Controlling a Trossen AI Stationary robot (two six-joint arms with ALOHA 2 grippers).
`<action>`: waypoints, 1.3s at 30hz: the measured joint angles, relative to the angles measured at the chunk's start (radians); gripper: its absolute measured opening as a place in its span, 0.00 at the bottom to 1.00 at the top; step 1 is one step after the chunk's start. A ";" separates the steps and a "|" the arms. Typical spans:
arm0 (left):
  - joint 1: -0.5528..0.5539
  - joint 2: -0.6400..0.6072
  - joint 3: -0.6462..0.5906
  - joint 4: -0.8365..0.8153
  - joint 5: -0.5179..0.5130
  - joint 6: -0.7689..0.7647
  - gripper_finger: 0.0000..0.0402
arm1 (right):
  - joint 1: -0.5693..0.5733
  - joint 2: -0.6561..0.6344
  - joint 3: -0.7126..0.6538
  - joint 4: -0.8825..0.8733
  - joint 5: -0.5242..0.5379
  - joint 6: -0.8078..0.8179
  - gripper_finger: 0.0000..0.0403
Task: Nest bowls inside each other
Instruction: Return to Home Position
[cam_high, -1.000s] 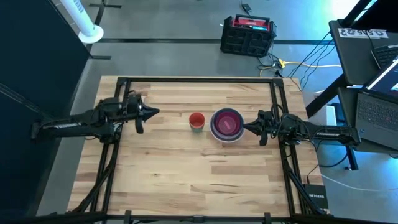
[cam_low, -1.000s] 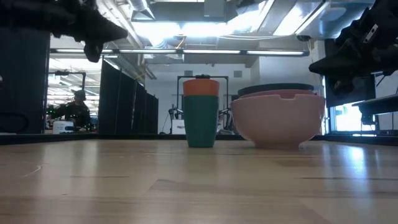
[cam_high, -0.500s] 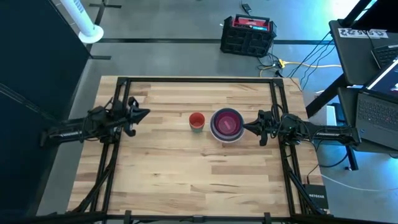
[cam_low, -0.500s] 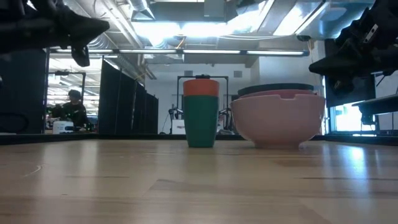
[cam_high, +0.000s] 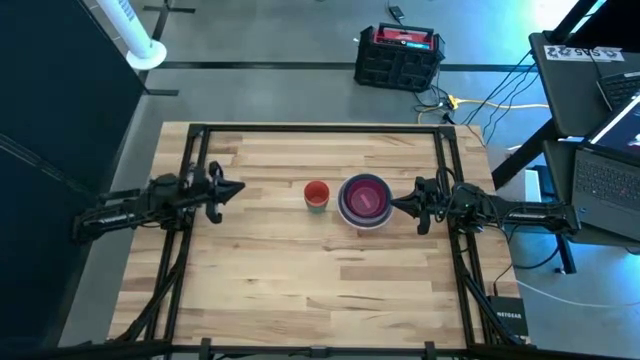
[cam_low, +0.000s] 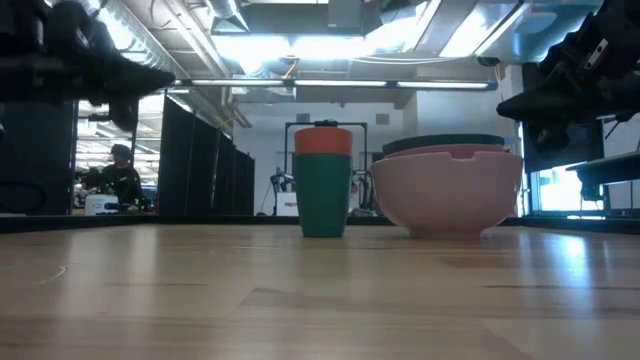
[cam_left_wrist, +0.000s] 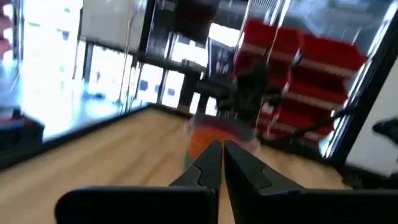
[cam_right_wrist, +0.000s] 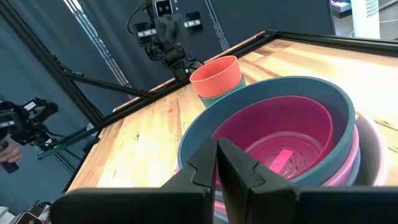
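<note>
A nested stack of bowls (cam_high: 364, 200) rests on its base at the table's middle right: a pale pink bowl (cam_low: 447, 190) outside, a blue one (cam_right_wrist: 273, 99) in it, and a hot pink one (cam_right_wrist: 280, 134) innermost. Just left of the stack, an orange cup (cam_high: 316, 191) sits inside a teal cup (cam_low: 322, 195). My right gripper (cam_high: 393, 204) is shut and hovers level beside the stack's right rim, above it in the low view (cam_low: 505, 103). My left gripper (cam_high: 241, 187) is shut and empty, pointing level toward the cups from the table's left side.
Black frame rails (cam_high: 186, 240) run along the table's left and right sides under the arms. Bare wood (cam_high: 320, 290) lies toward the near edge. A black and red case (cam_high: 398, 55) stands on the floor beyond the far edge, and laptops (cam_high: 605, 170) stand at the right.
My left gripper has drawn back toward the table's left edge and sunk lower, staying shut and level. The bowls, the cups and my right arm have kept still.
</note>
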 joint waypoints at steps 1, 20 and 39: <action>0.000 0.000 0.000 -0.017 -0.003 0.005 0.00 | 0.000 0.000 0.000 0.000 0.000 0.000 0.00; -0.007 0.033 -0.001 -0.007 0.142 0.384 0.00 | 0.000 0.000 0.000 0.000 -0.001 0.000 0.00; -0.010 0.000 -0.001 0.272 0.163 0.207 0.00 | 0.000 0.000 0.000 0.001 -0.001 0.000 0.00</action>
